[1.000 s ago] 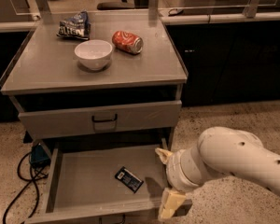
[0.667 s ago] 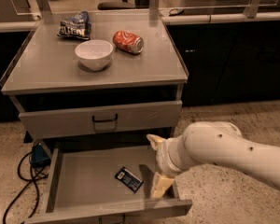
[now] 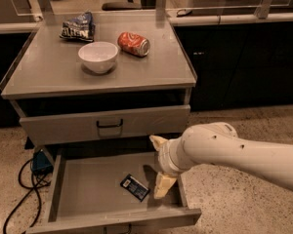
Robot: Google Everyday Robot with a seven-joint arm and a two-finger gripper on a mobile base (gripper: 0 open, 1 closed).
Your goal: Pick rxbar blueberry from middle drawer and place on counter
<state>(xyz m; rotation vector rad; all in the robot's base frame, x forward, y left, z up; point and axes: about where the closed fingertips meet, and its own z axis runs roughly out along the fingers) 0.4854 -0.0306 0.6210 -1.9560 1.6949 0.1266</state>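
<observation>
The rxbar blueberry [image 3: 135, 187] lies flat on the grey floor of the open middle drawer [image 3: 88, 194], right of its centre. My gripper [image 3: 158, 165] hangs over the drawer's right side, just right of the bar, with its pale fingers [image 3: 163, 185] spread apart and nothing between them. One finger points up near the drawer front above, the other down beside the bar. The counter [image 3: 53, 67] is the grey cabinet top above.
On the counter stand a white bowl [image 3: 98, 56], a red soda can [image 3: 134, 44] on its side and a blue chip bag [image 3: 78, 26]. A closed upper drawer front with a black handle [image 3: 110, 124] sits above the open drawer. Black cables [image 3: 24, 179] lie on the floor at left.
My arm has moved left, bringing the gripper in over the drawer's right side and close beside the bar. The bar has not moved.
</observation>
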